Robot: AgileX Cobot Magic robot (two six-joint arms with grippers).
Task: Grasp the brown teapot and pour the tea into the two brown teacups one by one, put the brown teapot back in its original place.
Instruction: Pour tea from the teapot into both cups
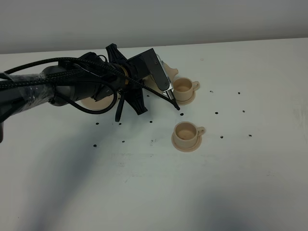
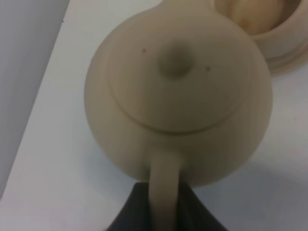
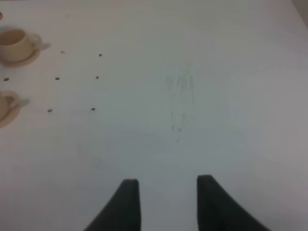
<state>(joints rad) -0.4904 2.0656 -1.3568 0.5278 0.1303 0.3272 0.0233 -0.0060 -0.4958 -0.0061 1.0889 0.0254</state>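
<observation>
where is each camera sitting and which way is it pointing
Exterior high: mounted above, facing down at the white table; the left arm reaches in towards the far teacup.
Left wrist: on that arm, looking down on the brown teapot, whose handle the left gripper clamps.
Right wrist: low, looking across bare table past the open right gripper.
Shared: far teacup and near teacup show in exterior high and right wrist.

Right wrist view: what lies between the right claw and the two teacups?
Bare table dotted with small dark marks separates the right claw from the two teacups; the right wrist view shows it.
</observation>
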